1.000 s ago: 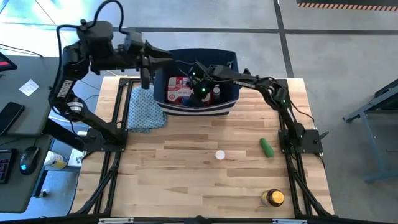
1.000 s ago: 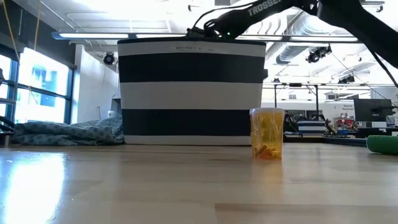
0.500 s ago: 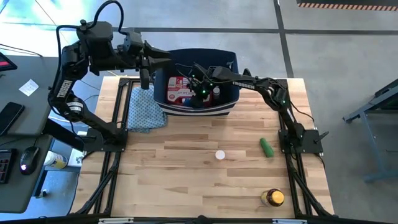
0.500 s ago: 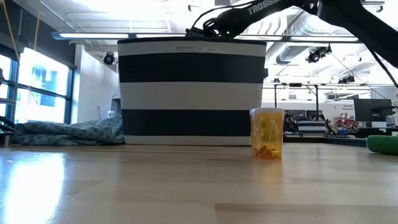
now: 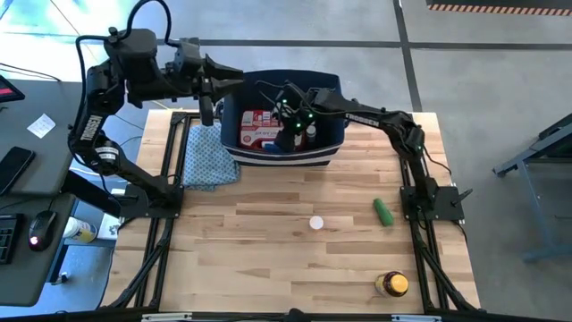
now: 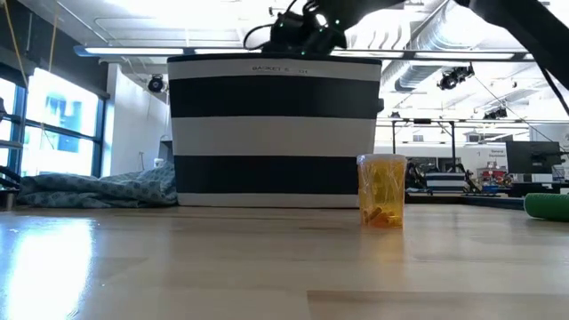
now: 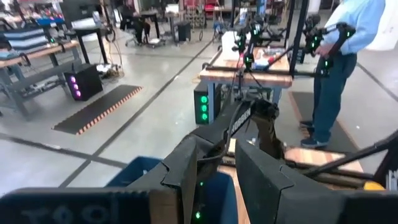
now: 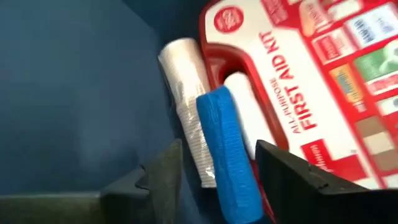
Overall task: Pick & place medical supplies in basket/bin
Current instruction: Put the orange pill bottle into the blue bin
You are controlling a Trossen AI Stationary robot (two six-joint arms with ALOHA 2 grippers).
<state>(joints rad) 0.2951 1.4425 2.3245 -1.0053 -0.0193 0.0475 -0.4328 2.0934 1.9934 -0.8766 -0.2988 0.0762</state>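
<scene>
The navy basket stands at the table's far side. My right gripper hangs open inside its mouth, pointing steeply down. Below its fingers a blue cylinder lies on the basket floor, between a white roll and the red first-aid kit. A green cylinder, a small white-topped orange bottle and a yellow-capped amber bottle rest on the bare table. My left gripper waits high beside the basket's left end, open and holding nothing.
A blue-green patterned cloth lies crumpled on the table left of the basket. The wooden tabletop stretches wide in front of the basket. A person stands at a bench in the room beyond.
My right gripper has risen from deep inside the basket; in the low view its wrist now shows higher above the rim. The supplies in the basket and on the table have stayed where they were.
</scene>
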